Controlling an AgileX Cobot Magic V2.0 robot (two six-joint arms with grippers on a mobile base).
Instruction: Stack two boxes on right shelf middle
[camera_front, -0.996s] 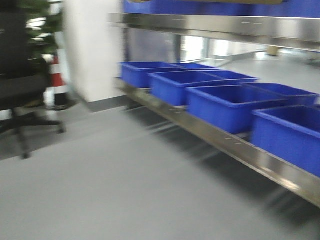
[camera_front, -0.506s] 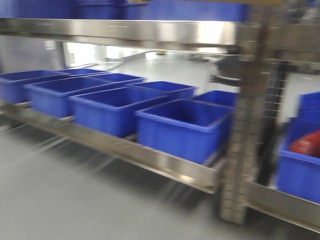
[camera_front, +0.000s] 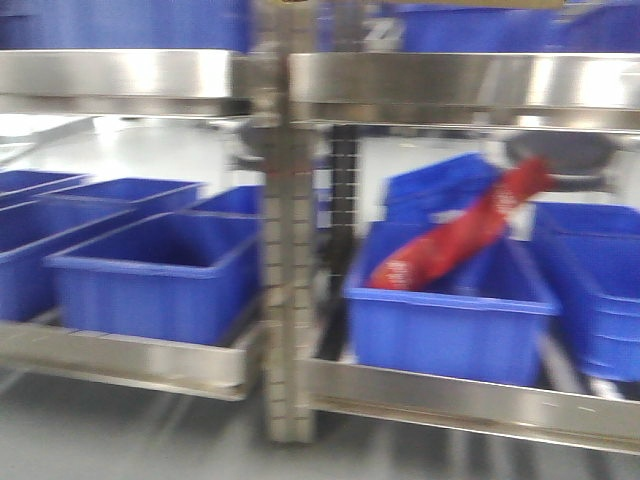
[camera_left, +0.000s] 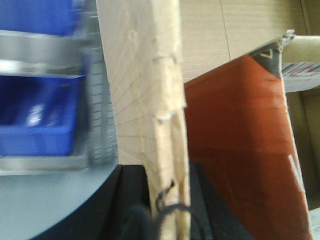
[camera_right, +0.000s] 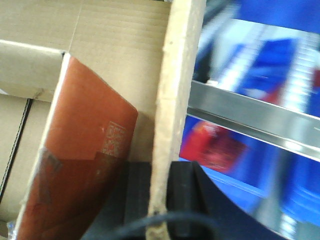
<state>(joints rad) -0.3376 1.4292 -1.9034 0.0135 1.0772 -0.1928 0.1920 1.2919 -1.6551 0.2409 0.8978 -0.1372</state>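
The left end effector is clamped narrow on one upright wall of a plain brown cardboard box. Its black fingers press on either face of the raw corrugated edge, which rises from them to the top of the left wrist view. The right end effector grips in the same way, closed on a pale cardboard wall that runs up from between its two black pads in the right wrist view. In both wrist views the box's open inside lies on the inner side of the gripped wall. There a red-brown carton leans tilted against plain brown cardboard.

The right shelf shows in the front view as a shiny steel rail to the right of a perforated grey upright. It is apart from the box, which shows in that view only as a brown strip at the top edge. Blue bins sit on the lower level. One bin in the right bay holds a red packet lying slantwise.

The carton carries a small square block of pale print, too fine to read. A strip of red and grey print sits at the carton's upper corner in the left wrist view and is also unreadable. White marks on the red packet are blurred beyond reading.
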